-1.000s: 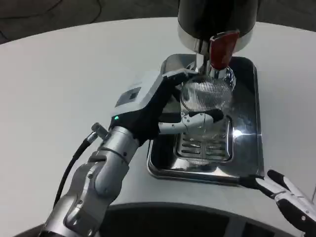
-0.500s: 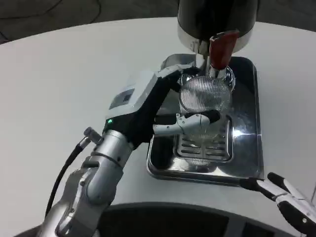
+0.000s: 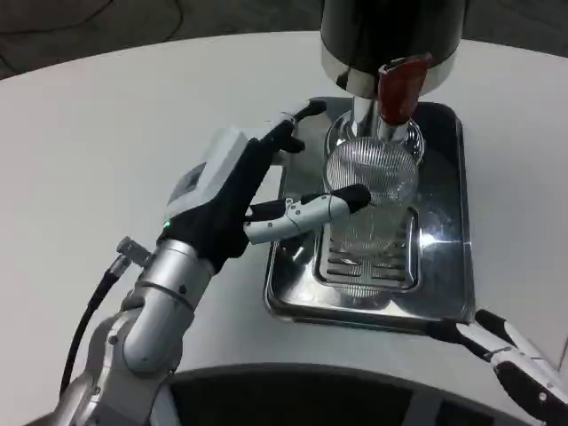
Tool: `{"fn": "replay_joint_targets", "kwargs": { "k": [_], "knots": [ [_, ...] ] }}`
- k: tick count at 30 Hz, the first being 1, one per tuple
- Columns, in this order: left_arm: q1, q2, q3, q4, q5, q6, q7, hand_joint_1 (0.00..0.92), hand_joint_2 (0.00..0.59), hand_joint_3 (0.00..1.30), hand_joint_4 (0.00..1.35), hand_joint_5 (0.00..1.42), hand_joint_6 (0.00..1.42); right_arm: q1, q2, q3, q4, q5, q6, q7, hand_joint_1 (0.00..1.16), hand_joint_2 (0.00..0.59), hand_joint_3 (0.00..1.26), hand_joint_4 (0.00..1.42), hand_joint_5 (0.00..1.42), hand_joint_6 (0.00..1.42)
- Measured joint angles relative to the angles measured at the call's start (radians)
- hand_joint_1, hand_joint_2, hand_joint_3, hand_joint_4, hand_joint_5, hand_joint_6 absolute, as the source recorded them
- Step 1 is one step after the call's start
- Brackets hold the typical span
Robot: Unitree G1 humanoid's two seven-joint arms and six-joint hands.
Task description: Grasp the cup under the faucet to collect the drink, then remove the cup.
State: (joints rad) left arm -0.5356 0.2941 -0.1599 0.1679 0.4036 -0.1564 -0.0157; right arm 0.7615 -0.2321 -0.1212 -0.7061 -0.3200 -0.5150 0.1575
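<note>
While standing on the grate of the steel tray (image 3: 448, 266), directly beneath the faucet (image 3: 397, 89) of the dark dispenser (image 3: 390, 35), ribbed clear cup (image 3: 371, 191) remained unheld. No drink discernible inside through the glass; too clear to tell. Drawn back leftward since a moment ago, left hand (image 3: 244, 191) with fingers spread apart, gripping nothing, one fingertip near or just touching the cup's left side, where half a second before the fingers wrapped close around it. Judged as a release or a re-approach, so grasp not secured and collecting not yet begun. Tray resting on the white desk (image 3: 133, 115). Right hand (image 3: 519, 364) low at the near right corner, fingers apart and holding nothing, little changed.
</note>
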Motion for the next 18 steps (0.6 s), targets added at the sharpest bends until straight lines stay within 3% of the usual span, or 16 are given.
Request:
{"fn": "replay_joint_targets", "kwargs": {
  "k": [5,12,18],
  "knots": [
    [0.052,-0.013,0.041,-0.055,-0.066,0.026,-0.018,0.224,0.038,0.19,0.10,0.29,0.35,-0.003,0.000,0.001,0.000,0.000,0.000,0.000,0.42,0.517,0.21,0.14,0.03,0.00],
    [0.123,-0.039,0.101,-0.234,-0.176,0.089,-0.053,0.153,0.046,0.22,0.27,0.45,0.51,-0.010,0.000,0.005,0.000,0.000,0.001,0.000,0.42,0.517,0.21,0.14,0.04,0.00],
    [0.175,-0.047,0.117,-0.398,-0.239,0.135,-0.083,0.129,0.052,0.27,0.32,0.49,0.45,-0.014,0.001,0.009,0.001,0.000,0.003,0.000,0.42,0.517,0.21,0.14,0.04,0.00]
  ]
}}
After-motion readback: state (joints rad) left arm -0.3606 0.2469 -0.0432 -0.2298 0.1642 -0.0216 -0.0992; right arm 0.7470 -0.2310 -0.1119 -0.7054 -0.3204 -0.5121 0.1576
